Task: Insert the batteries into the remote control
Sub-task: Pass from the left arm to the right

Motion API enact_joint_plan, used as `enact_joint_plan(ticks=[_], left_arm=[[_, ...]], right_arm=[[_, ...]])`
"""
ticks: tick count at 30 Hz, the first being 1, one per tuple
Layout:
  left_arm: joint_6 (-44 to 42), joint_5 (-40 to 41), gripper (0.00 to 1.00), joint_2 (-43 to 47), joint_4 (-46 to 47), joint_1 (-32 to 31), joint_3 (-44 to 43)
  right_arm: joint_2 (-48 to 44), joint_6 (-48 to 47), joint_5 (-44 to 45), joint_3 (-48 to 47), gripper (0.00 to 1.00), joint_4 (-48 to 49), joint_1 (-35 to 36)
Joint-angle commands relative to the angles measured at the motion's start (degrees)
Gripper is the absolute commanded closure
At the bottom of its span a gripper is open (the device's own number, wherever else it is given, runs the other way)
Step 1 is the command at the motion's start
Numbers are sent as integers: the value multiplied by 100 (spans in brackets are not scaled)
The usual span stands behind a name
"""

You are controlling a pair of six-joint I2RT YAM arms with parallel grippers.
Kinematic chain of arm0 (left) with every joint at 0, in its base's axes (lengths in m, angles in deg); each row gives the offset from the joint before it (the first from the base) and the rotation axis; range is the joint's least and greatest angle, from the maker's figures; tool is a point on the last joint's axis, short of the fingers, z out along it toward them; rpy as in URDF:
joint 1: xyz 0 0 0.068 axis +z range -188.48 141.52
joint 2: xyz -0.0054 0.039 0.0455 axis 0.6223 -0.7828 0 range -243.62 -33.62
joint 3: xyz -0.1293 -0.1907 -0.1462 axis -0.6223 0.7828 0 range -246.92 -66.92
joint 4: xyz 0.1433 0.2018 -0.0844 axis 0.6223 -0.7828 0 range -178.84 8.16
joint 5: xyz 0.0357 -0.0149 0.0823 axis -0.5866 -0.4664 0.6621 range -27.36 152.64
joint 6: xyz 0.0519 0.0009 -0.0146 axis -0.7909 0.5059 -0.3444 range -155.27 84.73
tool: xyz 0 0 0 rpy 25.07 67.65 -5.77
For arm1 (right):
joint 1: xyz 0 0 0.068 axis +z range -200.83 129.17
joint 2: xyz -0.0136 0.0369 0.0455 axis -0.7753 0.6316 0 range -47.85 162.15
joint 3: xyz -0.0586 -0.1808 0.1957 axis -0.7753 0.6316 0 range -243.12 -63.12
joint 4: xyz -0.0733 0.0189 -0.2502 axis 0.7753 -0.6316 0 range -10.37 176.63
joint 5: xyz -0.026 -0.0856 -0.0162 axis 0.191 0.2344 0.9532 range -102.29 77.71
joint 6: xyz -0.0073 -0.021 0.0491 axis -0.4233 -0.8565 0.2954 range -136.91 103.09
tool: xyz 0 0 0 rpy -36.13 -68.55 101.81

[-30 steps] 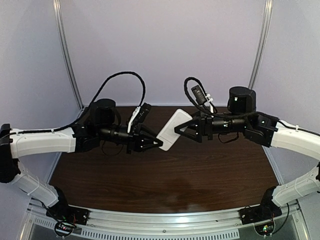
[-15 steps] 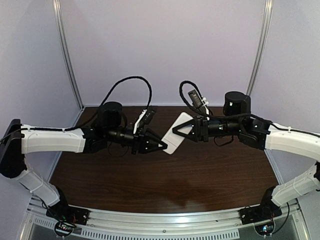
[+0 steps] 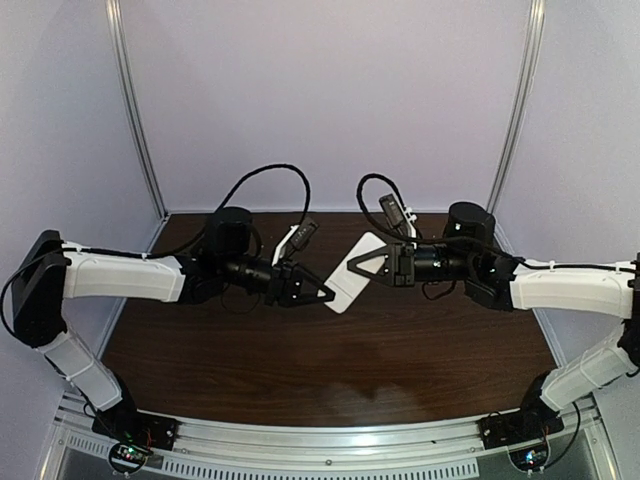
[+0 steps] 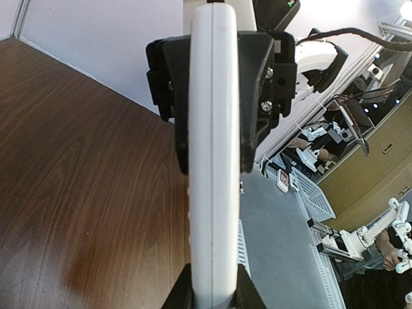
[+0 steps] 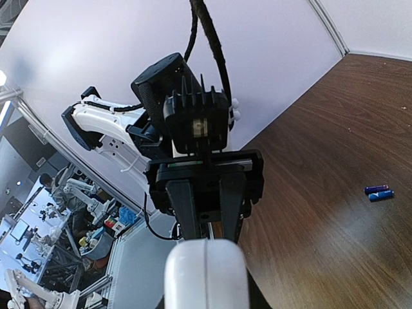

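White remote control: you have it in the air, long axis running arm to arm.
Left gripper: clamped on one end of the remote control.
Right gripper: closed on the other end.
Batteries: on the table, well apart from the remote control; the left arm is probably nearer.

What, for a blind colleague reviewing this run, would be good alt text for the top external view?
The left gripper and the right gripper meet above a dark wooden table, each clamped on an opposite end of a white remote control held in the air between them. Pale lilac walls enclose the table.
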Motion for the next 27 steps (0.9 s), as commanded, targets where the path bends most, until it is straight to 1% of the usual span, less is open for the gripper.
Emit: enact_joint_plan(ticks=[1, 3, 5, 9, 12, 16, 23, 27], left_arm=[[-127, 368, 94, -187, 210, 119, -225], [-91, 500, 91, -291, 93, 164, -287], [-87, 639, 86, -415, -75, 184, -374], [-72, 630, 77, -692, -242, 194, -556], [34, 649, 72, -814, -195, 194, -608], [178, 733, 62, -891, -188, 194, -708], [523, 620, 44, -1017, 208, 194, -752], [537, 795, 42, -1083, 11, 194, -813]], right_arm=[[90, 903, -18, 117, 100, 622, -107], [107, 905, 75, 157, 100, 551, -146], [129, 909, 159, 205, 100, 490, -194], [159, 982, 198, 273, 100, 522, -270], [152, 999, 210, 301, 100, 502, -315], [156, 971, 198, 309, 100, 448, -330], [194, 883, 279, 288, 100, 329, -339], [179, 883, 323, 271, 100, 288, -353]])
